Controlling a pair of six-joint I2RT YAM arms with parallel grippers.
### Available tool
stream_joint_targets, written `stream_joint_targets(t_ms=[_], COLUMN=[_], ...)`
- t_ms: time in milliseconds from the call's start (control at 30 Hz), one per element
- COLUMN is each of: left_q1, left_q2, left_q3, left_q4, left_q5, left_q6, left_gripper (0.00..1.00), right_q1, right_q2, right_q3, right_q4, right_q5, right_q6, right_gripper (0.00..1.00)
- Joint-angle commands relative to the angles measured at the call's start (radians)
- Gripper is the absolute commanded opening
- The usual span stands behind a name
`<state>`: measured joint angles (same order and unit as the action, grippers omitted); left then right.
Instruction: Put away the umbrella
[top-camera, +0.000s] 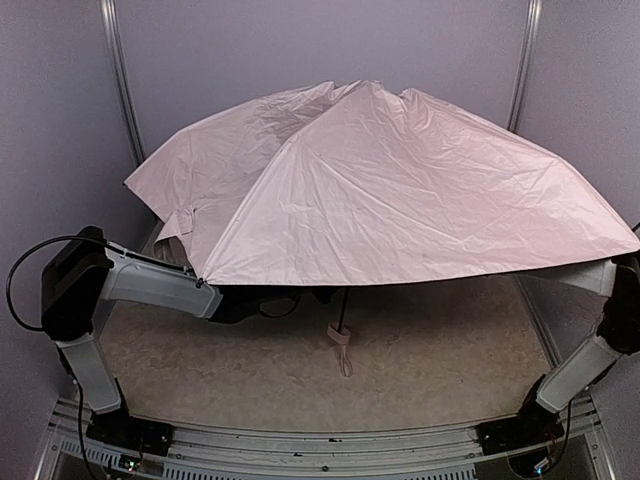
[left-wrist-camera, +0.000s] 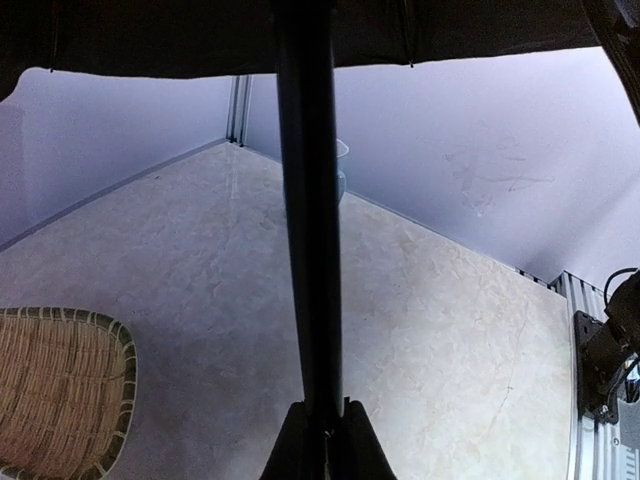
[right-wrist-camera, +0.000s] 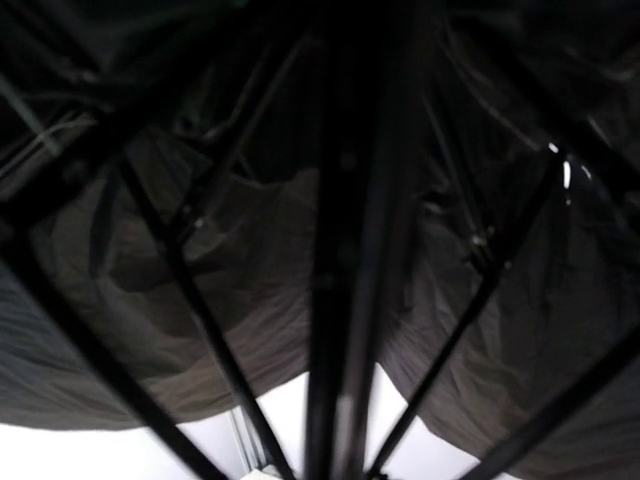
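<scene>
Pale pink fabric fills most of the top view: one umbrella (top-camera: 400, 190), partly open, lies canopy-up over the far half of the beige stone-patterned table (top-camera: 450, 350), its rim dipping toward the near edge. Below that rim, near the middle, hang its single pink handle (top-camera: 338, 335) and a looped strap (top-camera: 344, 362). Two arms show, the left arm (top-camera: 150, 280) and the right arm (top-camera: 585, 365), each reaching in under the canopy from its own side, so neither gripper is visible from above. The left wrist view shows what the canopy hides: the left gripper (left-wrist-camera: 322, 408) clamped tight on the thin black shaft (left-wrist-camera: 310, 250), which runs straight up into the canopy's dark underside. It also shows one woven bamboo tray (left-wrist-camera: 50, 385) on the table to the left of the shaft and one pale bluish vessel (left-wrist-camera: 342, 170) far behind it, mostly hidden. The right wrist view holds only the black underside with several thin ribs (right-wrist-camera: 200, 310) fanning outward; whether the right gripper's jaws stand open or closed cannot be told there.
</scene>
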<state>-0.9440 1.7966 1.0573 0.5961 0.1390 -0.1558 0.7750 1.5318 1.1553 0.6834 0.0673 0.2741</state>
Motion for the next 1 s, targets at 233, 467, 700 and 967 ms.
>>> stream_joint_targets(t_ms=[233,467,700,967], left_q1=[0.031,0.043,0.058,0.055], left_q2=[-0.099,-0.09,-0.09,-0.089], left_q3=[0.123,0.12,0.108,0.029], left_q4=[0.41,0.42,0.406,0.328], left_q5=[-0.077,-0.07,-0.059,0.008], left_q6=[0.037,0.014,-0.011,-0.021], left_gripper=[0.0,0.0,0.0,0.02], right_q1=[0.059,0.061,0.06,0.032], right_q2=[0.067,0.065,0.058,-0.017], right_q3=[-0.133,-0.147,-0.147,-0.135], right_q4=[-0.291,-0.285,-0.28,-0.162], right_q5=[-0.04,-0.033,-0.03,0.023], right_q6=[0.043,0.059,0.062,0.081], right_gripper=[0.2,0.2,0.2,0.06])
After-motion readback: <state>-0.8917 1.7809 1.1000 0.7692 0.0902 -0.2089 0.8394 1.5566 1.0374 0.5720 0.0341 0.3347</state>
